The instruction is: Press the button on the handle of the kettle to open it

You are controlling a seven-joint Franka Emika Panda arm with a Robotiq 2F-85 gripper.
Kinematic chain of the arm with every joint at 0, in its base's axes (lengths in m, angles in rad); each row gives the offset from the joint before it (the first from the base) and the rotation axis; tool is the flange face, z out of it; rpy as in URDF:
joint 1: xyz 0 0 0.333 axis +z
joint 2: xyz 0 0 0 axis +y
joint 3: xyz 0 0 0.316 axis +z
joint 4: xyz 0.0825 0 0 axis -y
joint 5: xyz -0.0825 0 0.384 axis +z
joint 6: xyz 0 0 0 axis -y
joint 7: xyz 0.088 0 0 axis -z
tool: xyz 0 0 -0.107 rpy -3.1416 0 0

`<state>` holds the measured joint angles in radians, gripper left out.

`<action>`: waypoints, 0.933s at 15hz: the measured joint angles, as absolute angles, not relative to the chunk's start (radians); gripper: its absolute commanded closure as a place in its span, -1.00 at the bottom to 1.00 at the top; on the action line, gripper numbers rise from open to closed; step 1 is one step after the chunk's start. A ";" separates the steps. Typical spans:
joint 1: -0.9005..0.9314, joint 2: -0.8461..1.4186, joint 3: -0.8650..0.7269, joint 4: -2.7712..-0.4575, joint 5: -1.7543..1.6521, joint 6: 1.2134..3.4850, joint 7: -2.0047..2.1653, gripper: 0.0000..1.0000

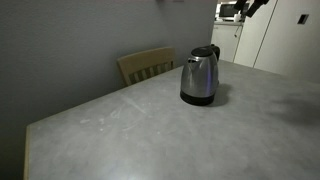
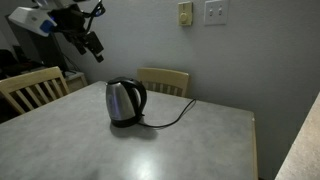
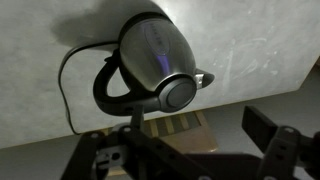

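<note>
In an exterior view the arm (image 2: 40, 18) hangs high above the left edge of the grey worktop (image 2: 200, 150). Its pincer (image 2: 94, 44) points down in the air, well apart from everything below. A pale wooden chair (image 2: 35, 88) stands at that left edge and a second chair (image 2: 165, 80) at the far edge. The kettle (image 2: 125, 102) stands upright near the far edge, just in front of the second chair and well away from the corners. It is small, with a brushed-steel body that tapers upward from a round black base to a black lid. The handle (image 2: 142, 97) is a black loop down its right side here, and a dark cord (image 2: 172, 120) trails from the base toward the far edge. From the opposite side, the kettle (image 1: 200, 78) shows a bright sheen on its steel, the handle (image 1: 213, 53) rises to the lid, and the pincer (image 1: 256, 7) is a dark shape at the upper right, high off the worktop. In the wrist view the handle (image 3: 108, 88) curves at the left and the kettle (image 3: 155, 45) lies beside it. The round lid (image 3: 180, 93) is shut, and a small spout (image 3: 205, 78) sits to its right. The button cannot be told apart from the black plastic. The pincer (image 3: 185, 150) has its fingers (image 3: 270, 130) spread wide apart, holding nothing.
</note>
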<state>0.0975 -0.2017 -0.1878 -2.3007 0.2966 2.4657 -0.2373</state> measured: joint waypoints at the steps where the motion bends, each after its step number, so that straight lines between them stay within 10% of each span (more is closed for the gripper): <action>1: 0.084 -0.198 -0.186 -2.271 0.290 2.413 -0.217 -1.00; 14: 0.034 -0.158 -0.168 -2.118 0.255 2.100 -0.204 -1.00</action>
